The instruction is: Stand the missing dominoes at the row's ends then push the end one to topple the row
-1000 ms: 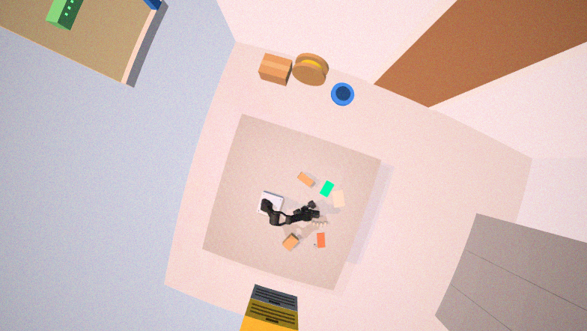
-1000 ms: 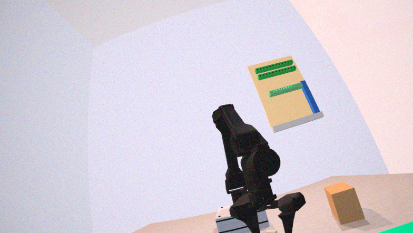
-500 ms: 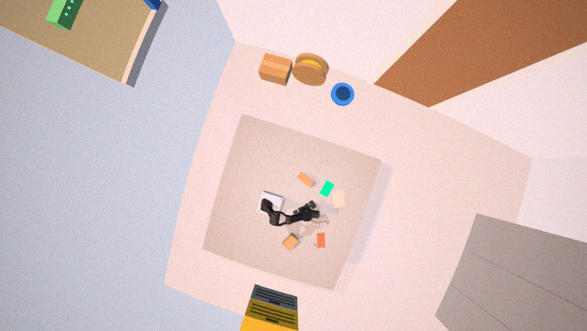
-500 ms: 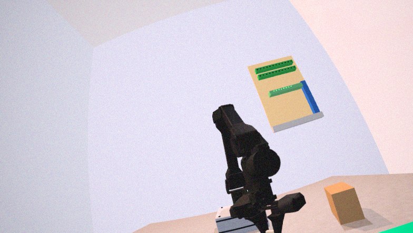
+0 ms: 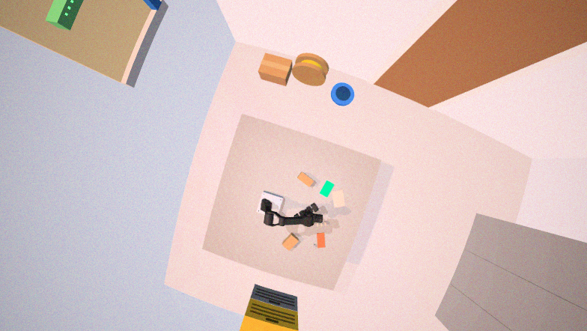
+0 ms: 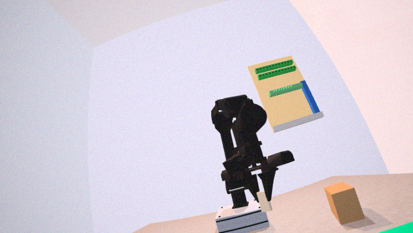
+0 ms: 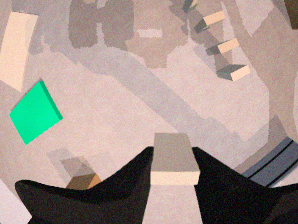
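Note:
My gripper is shut on a cream domino. The domino is roughly upright, a little tilted in the exterior view, with its lower part below the fingertips. How high it is above the table is not clear. The standing row shows in the wrist view at upper right; its nearest domino stands apart from the held one, with another domino and more behind it. In the top view, the arm hides part of the row.
A green tile and a cream tile lie on one side of the arm. An orange tile lies beyond the row. Orange-brown blocks stand on both sides. The arm's base is behind.

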`<state>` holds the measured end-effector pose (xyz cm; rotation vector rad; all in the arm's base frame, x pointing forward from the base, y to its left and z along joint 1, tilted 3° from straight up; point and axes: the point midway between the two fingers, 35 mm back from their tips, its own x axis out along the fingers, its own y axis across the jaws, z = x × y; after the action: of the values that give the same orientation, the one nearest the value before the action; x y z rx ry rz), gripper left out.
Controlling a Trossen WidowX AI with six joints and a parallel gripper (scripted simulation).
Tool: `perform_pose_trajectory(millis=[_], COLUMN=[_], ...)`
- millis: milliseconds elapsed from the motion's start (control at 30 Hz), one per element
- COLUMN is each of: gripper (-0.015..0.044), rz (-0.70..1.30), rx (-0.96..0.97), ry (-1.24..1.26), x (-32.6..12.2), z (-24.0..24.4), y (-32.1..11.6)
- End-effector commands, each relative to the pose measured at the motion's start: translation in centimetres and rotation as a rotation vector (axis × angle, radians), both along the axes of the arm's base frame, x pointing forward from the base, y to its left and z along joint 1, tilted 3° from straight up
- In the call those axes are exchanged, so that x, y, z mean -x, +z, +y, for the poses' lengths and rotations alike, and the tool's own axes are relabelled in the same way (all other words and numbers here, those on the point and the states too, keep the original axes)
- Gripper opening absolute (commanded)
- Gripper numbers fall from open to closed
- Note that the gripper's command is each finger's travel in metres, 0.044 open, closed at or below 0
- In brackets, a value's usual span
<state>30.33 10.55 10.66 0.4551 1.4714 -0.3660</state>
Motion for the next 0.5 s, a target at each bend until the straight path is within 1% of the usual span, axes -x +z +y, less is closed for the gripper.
perform_pose_trajectory(millis=[0, 200, 467], gripper=[0.0107, 0.0107, 0.0107], rz=[-0.005, -0.006, -0.019], rx=[-0.002, 0.001, 0.038], ry=[-0.027, 0.010, 0.450], x=[0.7, 0.8, 2.9], z=[-0.6, -1.3, -9.0], y=[3.9, 3.9, 3.4])
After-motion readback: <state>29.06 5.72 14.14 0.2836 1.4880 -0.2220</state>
